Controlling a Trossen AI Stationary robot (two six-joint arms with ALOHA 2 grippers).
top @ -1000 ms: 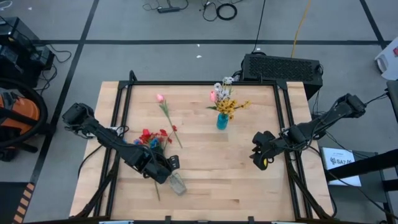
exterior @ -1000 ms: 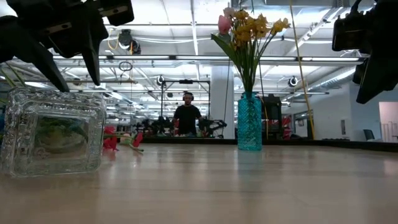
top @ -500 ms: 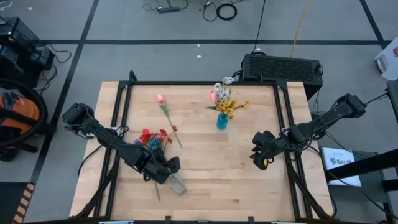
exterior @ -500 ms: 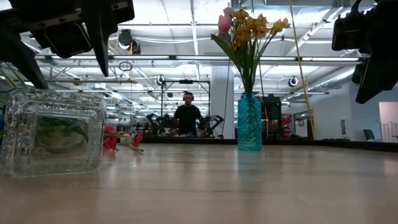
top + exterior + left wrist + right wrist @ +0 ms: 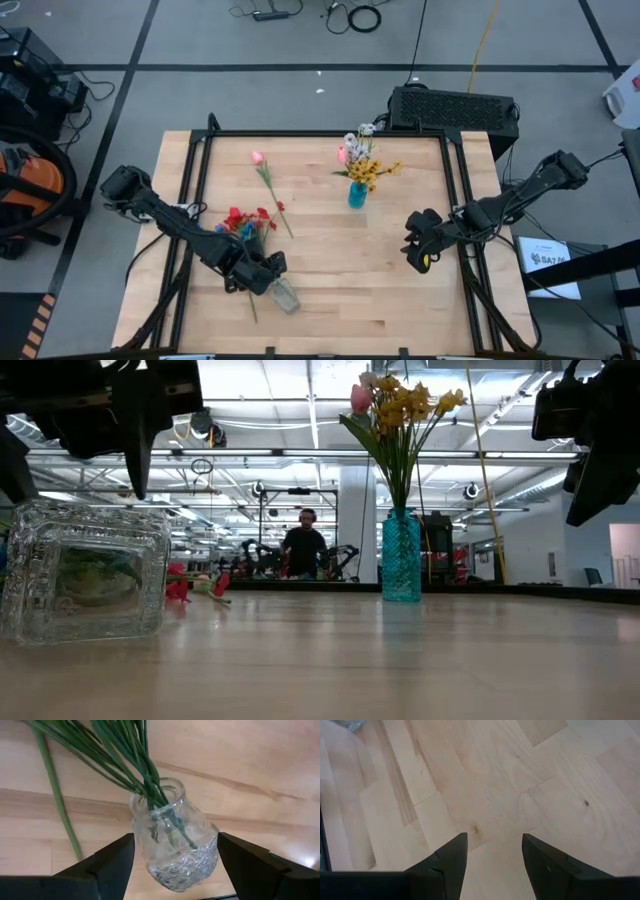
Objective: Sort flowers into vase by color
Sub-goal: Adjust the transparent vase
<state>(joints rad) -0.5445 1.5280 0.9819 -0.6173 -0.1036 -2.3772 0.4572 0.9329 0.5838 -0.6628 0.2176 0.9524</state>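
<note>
The left gripper [image 5: 262, 272] has spread its fingers in the last second and now hovers open above a clear glass jar [image 5: 175, 842], which lies tipped on its side near the table's [image 5: 340, 300] near edge. That suggests the jar is about to be grasped. Green stems [image 5: 132, 757] run into its mouth; their red and blue flowers [image 5: 243, 222] lie just beyond. Farther off, a blue vase [image 5: 357, 194] stands upright holding yellow, pink and white blooms. One pink tulip [image 5: 258, 158] lies loose. The right gripper [image 5: 418, 252] waits open at the right.

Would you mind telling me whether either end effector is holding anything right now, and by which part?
Nothing is held. The left end effector is open above the clear glass vase lying on its side; the right end effector is open over bare table.
</note>
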